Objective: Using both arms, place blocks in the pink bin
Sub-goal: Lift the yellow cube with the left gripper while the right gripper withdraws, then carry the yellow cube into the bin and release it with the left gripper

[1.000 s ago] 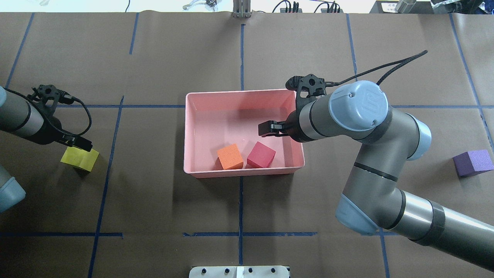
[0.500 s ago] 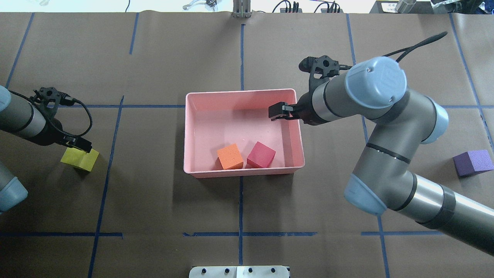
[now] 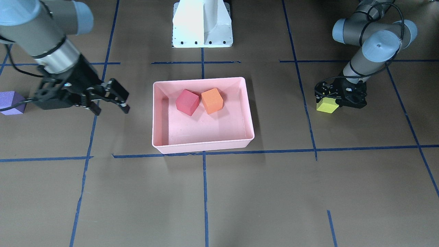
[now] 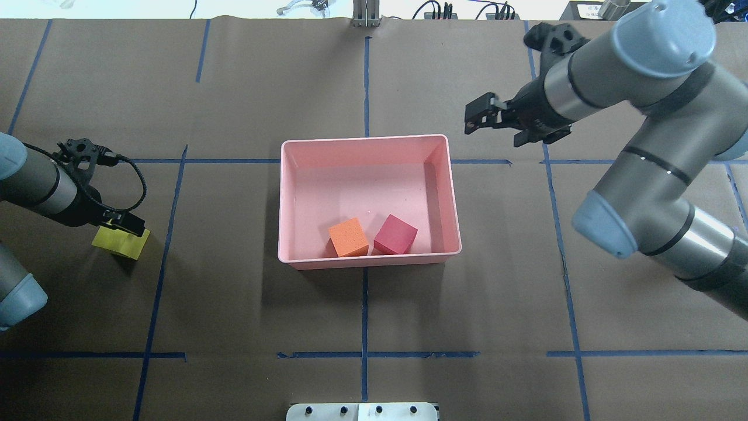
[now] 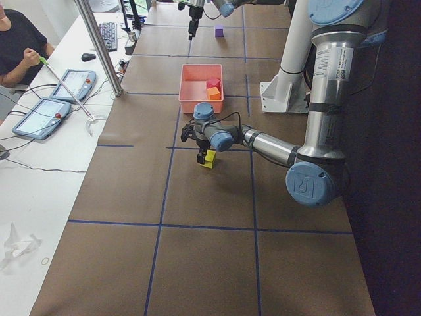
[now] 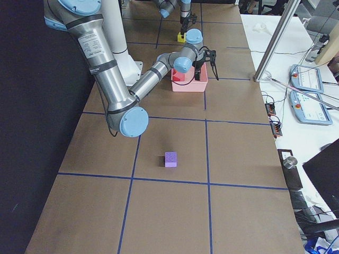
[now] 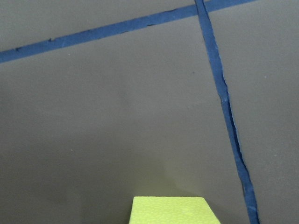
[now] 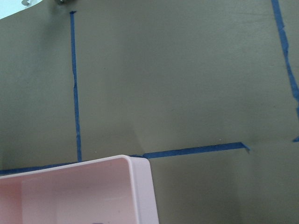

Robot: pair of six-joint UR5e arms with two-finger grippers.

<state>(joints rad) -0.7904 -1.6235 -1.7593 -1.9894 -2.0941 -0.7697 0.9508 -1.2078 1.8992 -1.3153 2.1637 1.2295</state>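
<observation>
Right fingers (image 3: 118,91) spread, empty, above tabletop (image 3: 274,188) beside bin (image 3: 202,147). Red cube (image 3: 187,102) and orange cube (image 3: 212,100) sit side by side inside. Purple cube (image 3: 12,103) well apart. Left fingers (image 4: 131,224) at yellow cube (image 3: 327,105); can't tell grip.

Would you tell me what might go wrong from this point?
The left tool seems to sit toward one edge of the yellow-green block, so an off-centre grip may let it twist free. The purple block is hidden overhead beneath the right arm, which could hamper that pickup.
</observation>
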